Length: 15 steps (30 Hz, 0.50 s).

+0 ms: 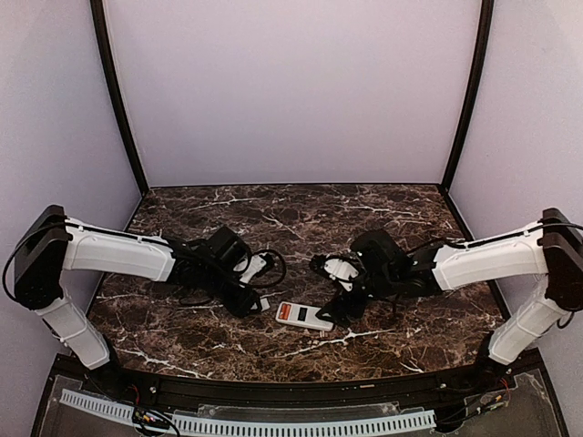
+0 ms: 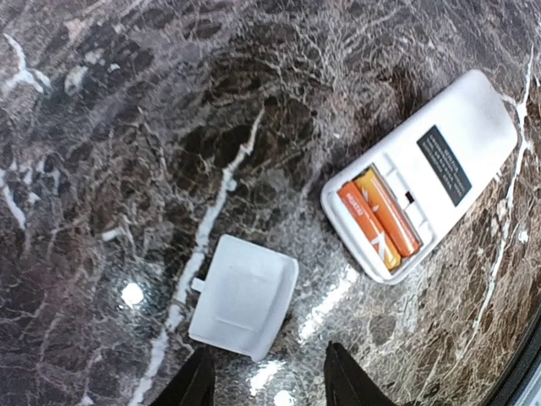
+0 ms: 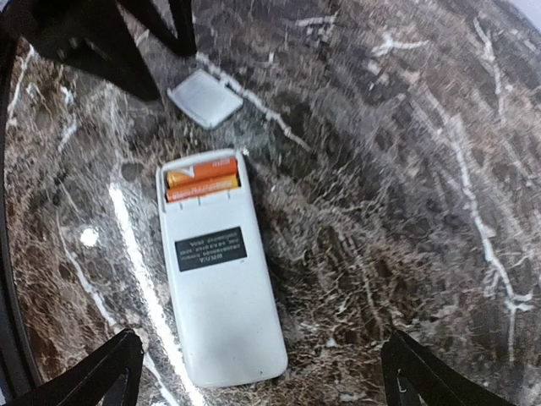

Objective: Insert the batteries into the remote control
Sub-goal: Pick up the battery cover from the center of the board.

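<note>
Between open right jaws, beside open left jaws: remote control (image 3: 221, 288), batteries (image 3: 201, 178) seemingly seated.

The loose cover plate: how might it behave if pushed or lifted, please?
The cover plate looks thin and flat, so probably light and stiff. On the glossy table it would likely slide, not roll. Lying flat, it may resist pinching.

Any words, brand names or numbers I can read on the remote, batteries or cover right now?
Nothing can be quoted.
Dark label on the back of the remote: several lines of white print, too blurred to read.
Batteries: white lettering along their sides, too small to read.
Loose cover: no marking visible.
</note>
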### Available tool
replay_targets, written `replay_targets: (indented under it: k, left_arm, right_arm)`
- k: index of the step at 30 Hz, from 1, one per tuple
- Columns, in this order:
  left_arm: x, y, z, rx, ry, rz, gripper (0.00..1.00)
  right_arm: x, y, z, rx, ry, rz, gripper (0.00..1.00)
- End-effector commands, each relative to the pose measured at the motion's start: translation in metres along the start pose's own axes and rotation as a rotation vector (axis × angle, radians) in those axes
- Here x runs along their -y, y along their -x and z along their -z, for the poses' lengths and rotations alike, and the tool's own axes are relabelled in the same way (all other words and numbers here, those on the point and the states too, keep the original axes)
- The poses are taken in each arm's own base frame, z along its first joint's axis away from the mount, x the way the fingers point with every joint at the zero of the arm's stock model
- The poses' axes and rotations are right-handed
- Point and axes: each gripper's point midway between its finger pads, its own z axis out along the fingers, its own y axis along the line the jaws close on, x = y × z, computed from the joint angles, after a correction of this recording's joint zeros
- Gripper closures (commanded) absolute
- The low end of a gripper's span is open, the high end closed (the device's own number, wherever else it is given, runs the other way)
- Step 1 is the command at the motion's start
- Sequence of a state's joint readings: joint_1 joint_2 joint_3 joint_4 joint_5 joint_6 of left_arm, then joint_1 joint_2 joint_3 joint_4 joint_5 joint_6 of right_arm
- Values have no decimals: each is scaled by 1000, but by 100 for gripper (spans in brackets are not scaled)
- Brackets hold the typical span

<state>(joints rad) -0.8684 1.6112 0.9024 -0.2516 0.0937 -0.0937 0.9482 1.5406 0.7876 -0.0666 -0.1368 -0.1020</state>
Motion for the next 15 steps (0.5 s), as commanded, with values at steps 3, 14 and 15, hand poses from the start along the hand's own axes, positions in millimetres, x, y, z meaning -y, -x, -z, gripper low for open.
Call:
replay_targets:
  k: [3,14,15]
  left_arm:
    - [11,-10,-6,-78,-74,-73,63]
    - [8,-11,-24,-105,-59,-132,83]
    - [8,-11,-25,-103,-58,-135,84]
  right_arm:
    - [12,40,47,207,-90,-10,1]
    - [4,63,92,391,-86,14,1]
    - [2,64,94,397,-78,21,1]
